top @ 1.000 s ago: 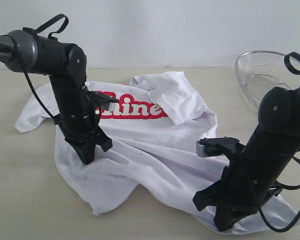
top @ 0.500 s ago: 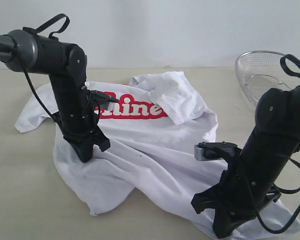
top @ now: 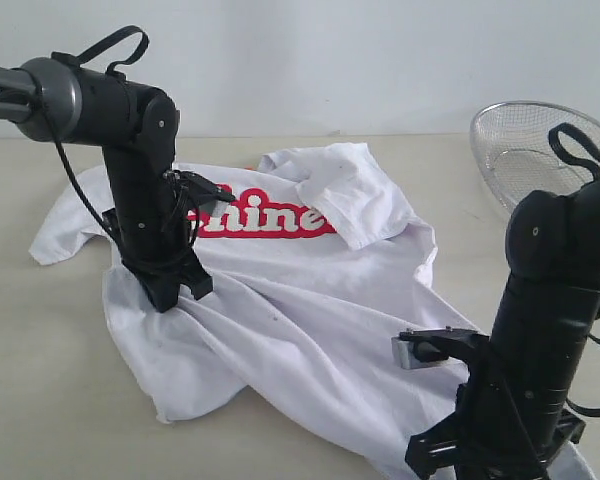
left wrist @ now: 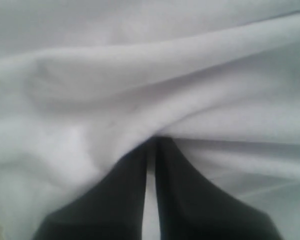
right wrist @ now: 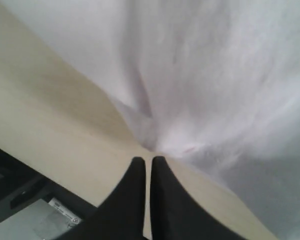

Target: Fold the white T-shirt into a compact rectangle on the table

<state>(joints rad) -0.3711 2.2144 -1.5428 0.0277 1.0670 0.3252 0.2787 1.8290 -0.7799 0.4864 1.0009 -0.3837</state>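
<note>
Item: white T-shirt (top: 300,300). Lay crumpled and unfolded across the table (top: 50,380), front up. The red lettered band (top: 270,222) showed toward the far side, with one sleeve flopped over the band's end. The cloth was drawn into long ridges running between the two arms.

Left gripper (left wrist: 151,150): jaws pressed together, pinching a raised fold of the shirt near its left side.

Right gripper (right wrist: 150,161): jaws pressed together on the shirt's near right edge, the cloth gathered at the tips and bare tabletop beside it.

Wire-mesh basket (top: 525,150): stood at the far right, apart from the shirt.
</note>
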